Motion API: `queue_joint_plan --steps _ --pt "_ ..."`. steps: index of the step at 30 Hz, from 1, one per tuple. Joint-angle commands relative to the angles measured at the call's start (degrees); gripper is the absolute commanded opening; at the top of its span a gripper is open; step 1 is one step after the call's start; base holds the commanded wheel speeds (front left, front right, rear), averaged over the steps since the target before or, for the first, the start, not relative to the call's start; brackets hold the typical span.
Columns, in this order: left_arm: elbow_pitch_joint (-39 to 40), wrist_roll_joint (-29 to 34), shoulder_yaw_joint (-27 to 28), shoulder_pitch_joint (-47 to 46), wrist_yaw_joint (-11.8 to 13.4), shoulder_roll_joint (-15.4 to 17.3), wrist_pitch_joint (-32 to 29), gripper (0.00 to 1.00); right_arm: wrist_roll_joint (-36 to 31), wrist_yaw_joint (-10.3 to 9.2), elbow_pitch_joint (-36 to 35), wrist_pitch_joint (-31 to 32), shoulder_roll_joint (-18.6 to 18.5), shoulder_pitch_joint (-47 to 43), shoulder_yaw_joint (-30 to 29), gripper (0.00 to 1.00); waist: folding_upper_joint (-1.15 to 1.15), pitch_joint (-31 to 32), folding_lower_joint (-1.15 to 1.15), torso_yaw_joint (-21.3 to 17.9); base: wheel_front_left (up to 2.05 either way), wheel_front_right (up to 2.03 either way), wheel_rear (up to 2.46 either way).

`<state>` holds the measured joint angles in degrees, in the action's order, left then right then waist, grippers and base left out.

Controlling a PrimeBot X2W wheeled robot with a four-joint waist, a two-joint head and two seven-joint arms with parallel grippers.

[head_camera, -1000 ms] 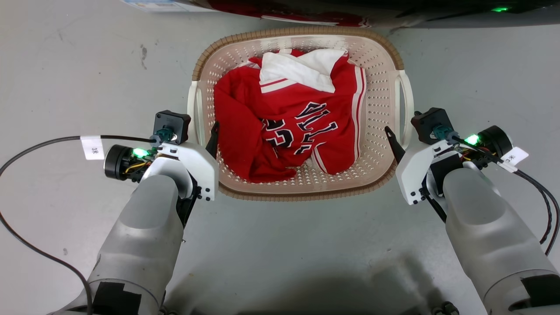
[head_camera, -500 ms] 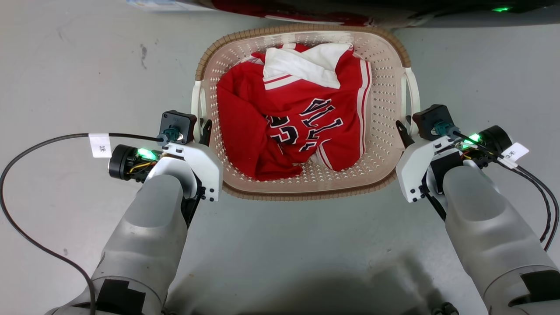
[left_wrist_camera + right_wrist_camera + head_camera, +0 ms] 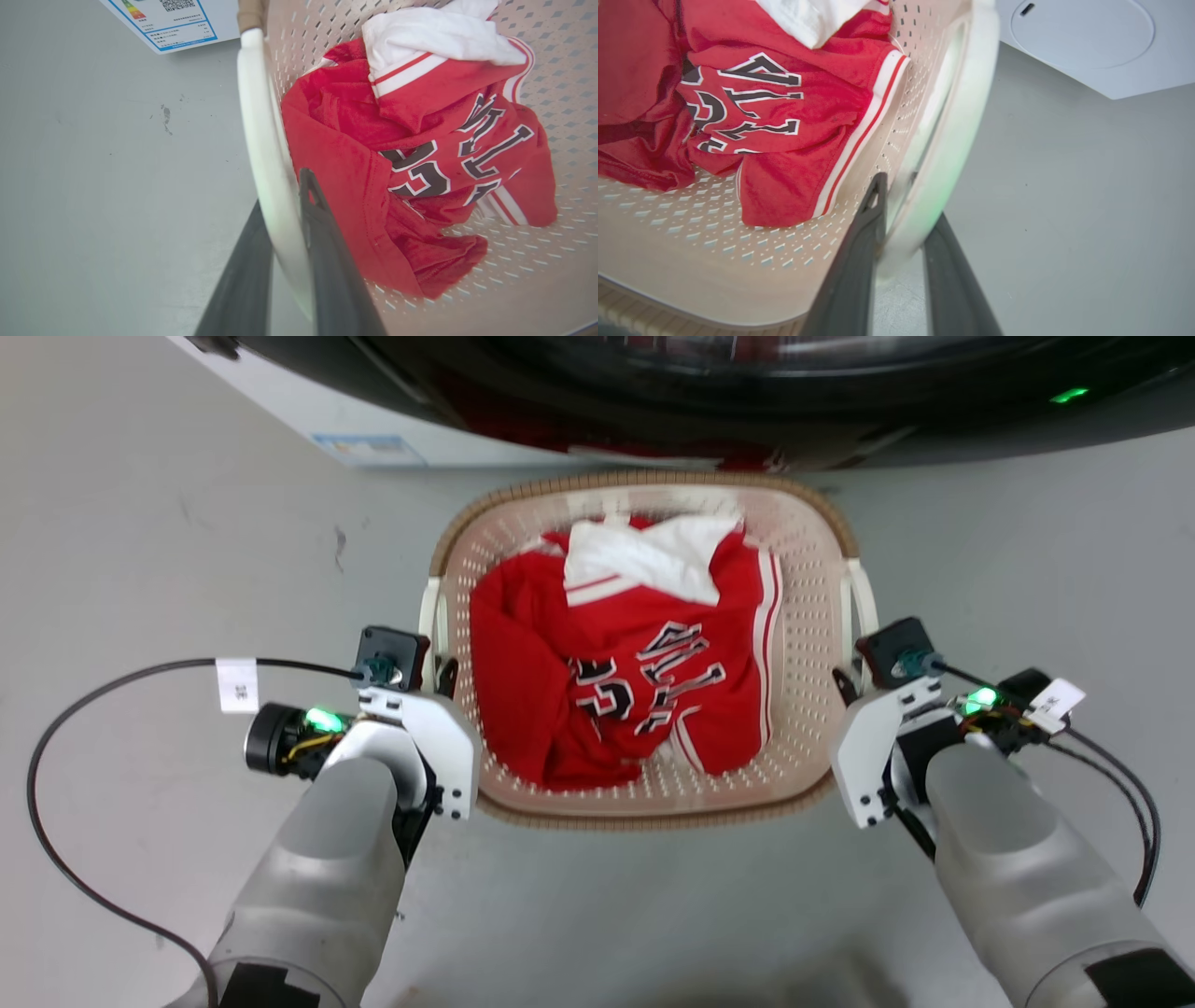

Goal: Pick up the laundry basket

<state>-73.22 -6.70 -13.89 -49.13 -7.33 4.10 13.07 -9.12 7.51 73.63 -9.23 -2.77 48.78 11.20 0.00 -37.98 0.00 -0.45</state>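
Just in front of the washer (image 3: 653, 392), on the grey floor (image 3: 140, 569), sits the laundry basket (image 3: 644, 478), its far rim close under the machine's dark door. Whether its base has left the floor yet cannot be told from these views.

At the basket's left side the left gripper (image 3: 439, 667) has its two dark fingers closed across the white left handle (image 3: 431, 616); the left wrist view shows one finger inside the handle bar (image 3: 261, 140) and one outside, both pressed to it. At the basket's right side the right gripper (image 3: 845, 681) is clamped the same way on the right handle (image 3: 861, 602), the bar (image 3: 962, 140) pinched between its fingers.

Inside the basket lie a crumpled red jersey (image 3: 607, 691) and a white garment (image 3: 653, 555) toward the far wall.

Judging by the thin perforated plastic and so little cloth, the load should be light. The shell looks stiff enough to carry by the two handles, though the walls may flex inward. The handle bars look smooth, so they could slip or pivot between the fingers; both arms should probably rise evenly to keep the basket level.
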Motion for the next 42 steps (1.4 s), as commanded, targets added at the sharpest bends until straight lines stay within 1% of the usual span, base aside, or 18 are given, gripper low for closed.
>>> queue_joint_plan --steps 1,6,10,19,29,42 --pt "0.0 0.0 -0.3 0.7 -0.1 0.0 -0.2 0.0 1.0 -0.04 0.0 0.4 -0.2 -1.1 1.3 0.0 0.0 3.0 0.0 -0.5 0.0 0.0 0.0" --pt "-0.3 -1.4 -1.4 3.2 -0.1 -0.2 -2.4 0.0 6.7 -0.03 0.1 3.6 -0.2 -3.6 6.7 0.0 0.0 7.9 0.0 -1.1 0.0 0.0 0.0" --pt "-0.4 -2.7 -3.0 5.3 -0.1 -0.4 -5.4 0.0 11.5 -0.03 -0.6 6.3 -0.1 -5.5 11.2 0.0 0.0 11.6 0.0 -1.5 0.0 0.0 0.0" --pt "-0.4 -6.7 -7.1 9.4 -0.2 -1.0 -10.2 0.0 18.8 -0.01 -1.2 10.9 0.0 -9.1 18.2 0.0 0.0 19.3 0.0 -1.8 0.0 0.0 0.0" --pt "-0.2 -11.3 -11.6 12.7 -0.2 -1.2 -14.3 0.0 24.5 0.06 -1.6 15.0 0.2 -12.2 24.1 0.0 0.0 26.1 0.0 -1.8 0.0 0.0 0.0" --pt "0.2 -16.7 -17.2 18.5 -0.2 -0.8 -16.2 0.0 30.6 0.06 -1.2 17.3 0.3 -17.2 30.8 0.0 0.0 34.8 0.0 -1.7 0.0 0.0 0.0"
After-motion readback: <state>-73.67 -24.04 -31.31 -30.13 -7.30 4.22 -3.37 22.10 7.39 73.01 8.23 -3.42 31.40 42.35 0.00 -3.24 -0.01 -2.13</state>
